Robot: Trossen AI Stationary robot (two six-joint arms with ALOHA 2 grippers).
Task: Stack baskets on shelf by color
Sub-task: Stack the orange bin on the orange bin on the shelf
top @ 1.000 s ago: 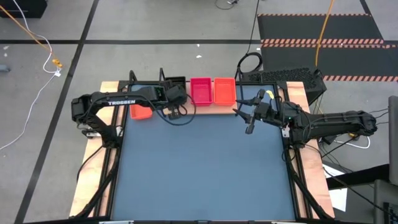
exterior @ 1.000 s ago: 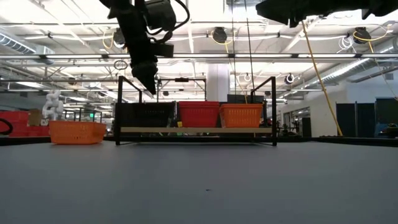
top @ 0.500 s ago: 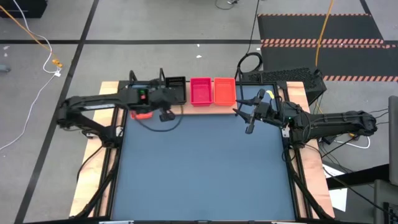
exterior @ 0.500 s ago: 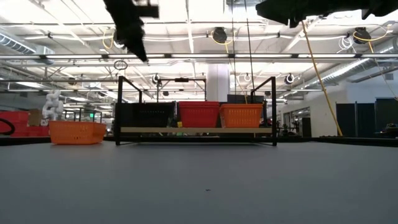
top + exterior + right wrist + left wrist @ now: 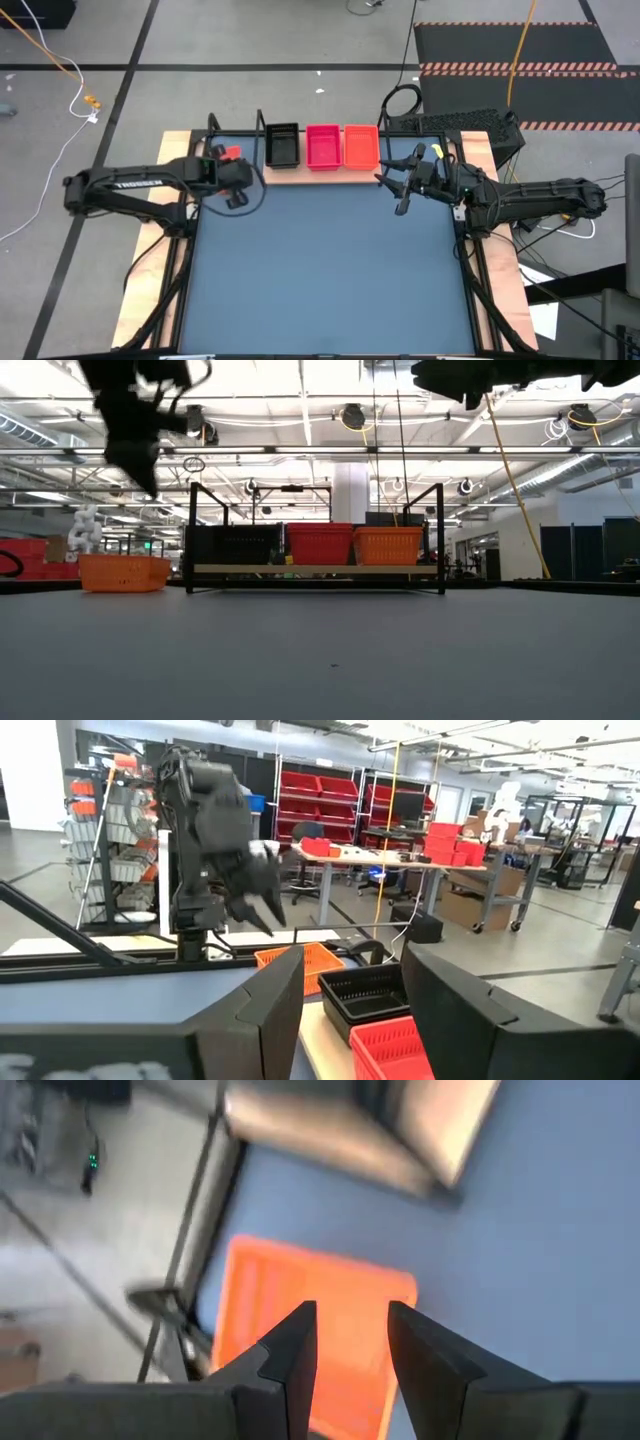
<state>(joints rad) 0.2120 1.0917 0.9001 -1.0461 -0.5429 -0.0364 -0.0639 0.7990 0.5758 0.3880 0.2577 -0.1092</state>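
A light wooden shelf (image 5: 290,172) in a thin black wire frame, with upright loops at each end, stands along the far edge of a smooth, matte blue table (image 5: 330,270). Three small rectangular baskets with fine mesh plastic walls sit side by side on the plank: a black basket (image 5: 283,145) at the shelf's left end, a pinkish-red basket (image 5: 323,146) in the middle, slightly apart from it, and an orange basket (image 5: 361,146) at the right end. From table height, each looks taller than a single tray, though how many are stacked cannot be told.

A fourth basket, a loose orange basket (image 5: 124,572), lies flat on the table just off the shelf's left end, apart from the frame.

The left gripper (image 5: 236,194) hangs above the table near that loose orange basket, its two dark wedge-shaped fingers (image 5: 290,1355) a little apart, with nothing between them.

The right gripper (image 5: 392,180) hovers off the shelf's right end, its broad dark fingers (image 5: 262,1010) partly open and empty.
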